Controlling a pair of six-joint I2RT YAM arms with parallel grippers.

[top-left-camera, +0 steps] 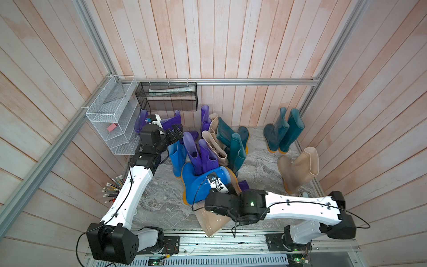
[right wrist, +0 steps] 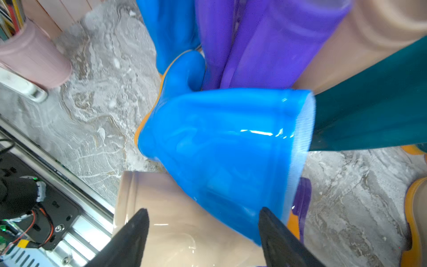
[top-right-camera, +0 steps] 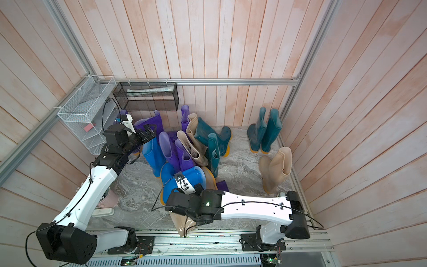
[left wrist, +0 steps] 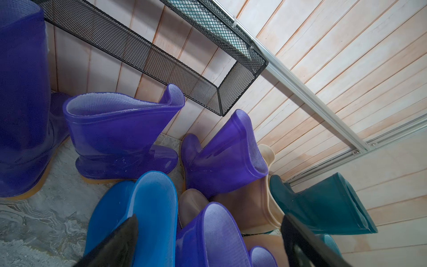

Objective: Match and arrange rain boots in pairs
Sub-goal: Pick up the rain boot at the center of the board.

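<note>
A jumble of rain boots stands mid-floor: purple ones (top-left-camera: 203, 154), beige ones (top-left-camera: 215, 143) and teal ones (top-left-camera: 235, 148). My left gripper (top-left-camera: 176, 133) hangs open over an upright blue boot (top-left-camera: 176, 159); in its wrist view the gripper (left wrist: 210, 219) spans that blue boot (left wrist: 147, 208) and a purple boot (left wrist: 215, 233), holding nothing. A second blue boot (top-left-camera: 201, 185) lies tipped over a fallen beige boot (top-left-camera: 212, 222). My right gripper (right wrist: 203, 212) is open just above that beige boot (right wrist: 175, 219) and the blue boot's (right wrist: 219, 143) shaft. A teal pair (top-left-camera: 283, 131) and a beige boot (top-left-camera: 298, 171) stand at right.
A white wire rack (top-left-camera: 111, 115) and a black mesh basket (top-left-camera: 166, 96) hang on the left and back walls. A pink cup (right wrist: 34, 55) of pencils (top-left-camera: 113, 189) sits by the left wall. A metal rail (top-left-camera: 208, 240) edges the marble floor (top-left-camera: 161, 196) at the front.
</note>
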